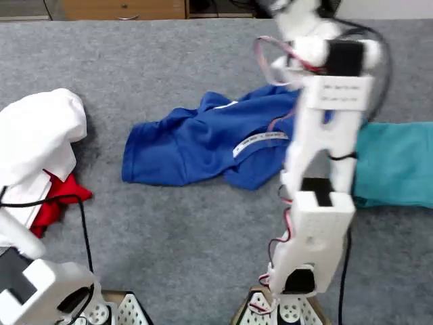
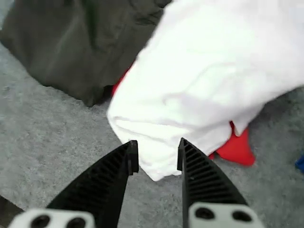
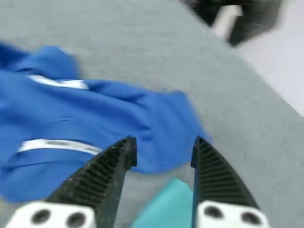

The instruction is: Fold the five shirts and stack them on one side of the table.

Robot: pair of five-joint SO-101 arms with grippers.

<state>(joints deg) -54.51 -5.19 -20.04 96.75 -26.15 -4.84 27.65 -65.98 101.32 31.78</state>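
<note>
The red shirt (image 1: 59, 202) is mostly hidden under the white shirt (image 1: 39, 139) at the left side of the grey worktop (image 1: 203, 237); only a crumpled end sticks out from beneath. The teal shirt (image 1: 396, 162) lies at the right side and is cut off by the edge of the high view. The right arm (image 1: 325, 169) reaches across the middle and covers the right end of the blue shirt (image 1: 196, 143), which lies spread and rumpled in the centre, well apart from the white one. The upper end of that arm is blurred and hard to make out from above.

In the left wrist view a dark shirt (image 2: 80, 42) lies just beside the white shirt (image 2: 213, 80), running out of view, with the red shirt (image 2: 237, 148) showing between and below them. The left pincer (image 2: 156, 154) is open and holds nothing; a corner of the white shirt sits between its jaw tips, though contact cannot be told.

The right pincer (image 3: 164, 152) is also open and empty, above the edge of the blue shirt (image 3: 95, 123), with a corner of the teal shirt (image 3: 164, 206) beneath it.
</note>
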